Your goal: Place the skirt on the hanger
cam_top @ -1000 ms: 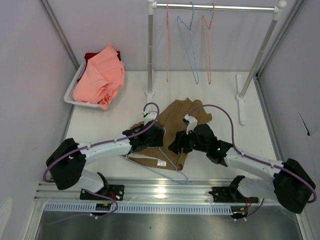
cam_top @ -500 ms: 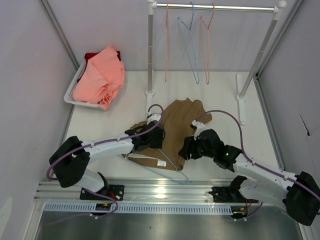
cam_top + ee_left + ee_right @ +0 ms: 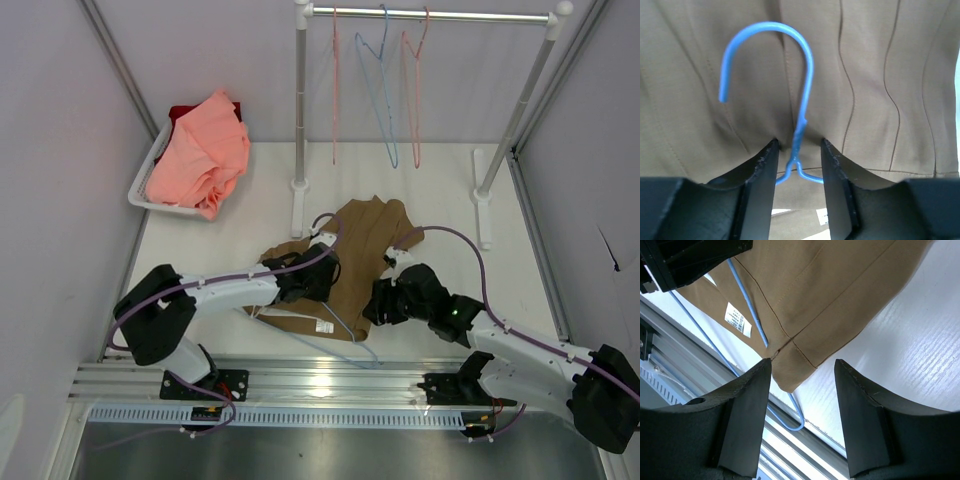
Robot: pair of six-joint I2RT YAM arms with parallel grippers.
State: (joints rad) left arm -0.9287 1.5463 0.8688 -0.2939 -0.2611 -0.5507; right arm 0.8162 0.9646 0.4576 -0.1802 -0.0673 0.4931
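Observation:
The tan-brown skirt [image 3: 365, 235] lies flat on the white table, its label by the near hem. The pale blue hanger [image 3: 343, 325] rests at the skirt's near end, with its hook [image 3: 790, 55] lying on the fabric. My left gripper [image 3: 797, 145] is open and straddles the hanger's twisted neck, with a gap on each side. My right gripper [image 3: 802, 367] is open over the skirt's [image 3: 830, 295] near right corner, which pokes in beside the left finger [image 3: 747, 405]. A hanger corner [image 3: 792, 426] shows below it. From above, the left gripper [image 3: 322, 275] and right gripper [image 3: 380, 300] are close together over the skirt's near half.
A white basket [image 3: 145, 190] holding a salmon-pink garment [image 3: 200, 150] stands at the back left. A clothes rail [image 3: 430, 15] at the back carries pink and blue hangers [image 3: 385, 90]; its post [image 3: 300, 110] stands behind the skirt. A metal rail [image 3: 320, 380] edges the table front.
The left gripper has moved right along the skirt to the hanger's neck and its jaws have narrowed. The right gripper has drawn back right to the skirt's corner.

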